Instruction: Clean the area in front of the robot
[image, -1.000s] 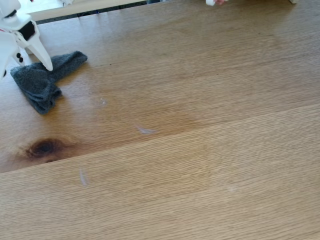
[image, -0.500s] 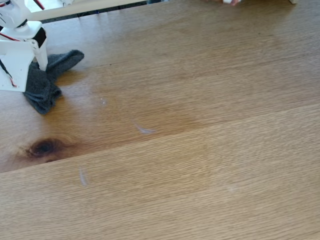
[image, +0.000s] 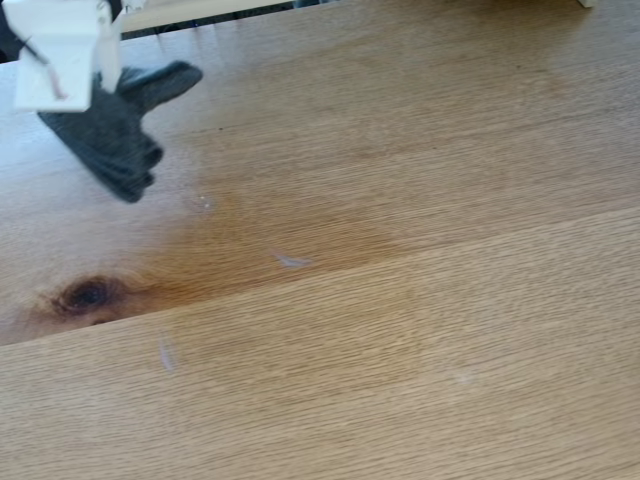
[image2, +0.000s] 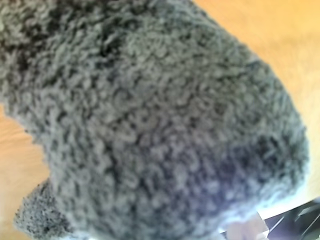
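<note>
The robot's white gripper (image: 106, 84) is at the top left of the fixed view, shut on a dark grey fuzzy cloth (image: 112, 145). The cloth hangs bunched below and to the right of the gripper, and one flap (image: 165, 78) sticks out to the right. It looks raised off the wooden table (image: 400, 300). In the wrist view the grey cloth (image2: 150, 125) is very close and blurred, with bare wood (image2: 280, 35) showing at the upper right. The fingertips are hidden by the cloth.
A dark knot (image: 88, 295) marks the wood at the left. Two small pale smudges (image: 292, 261) (image: 166, 352) lie on the tabletop. The table's far edge (image: 230, 8) runs along the top of the fixed view.
The gripper closed on the cloth where it lay on the table and has lifted it up and slightly to the right. The cloth now hangs from the gripper.
</note>
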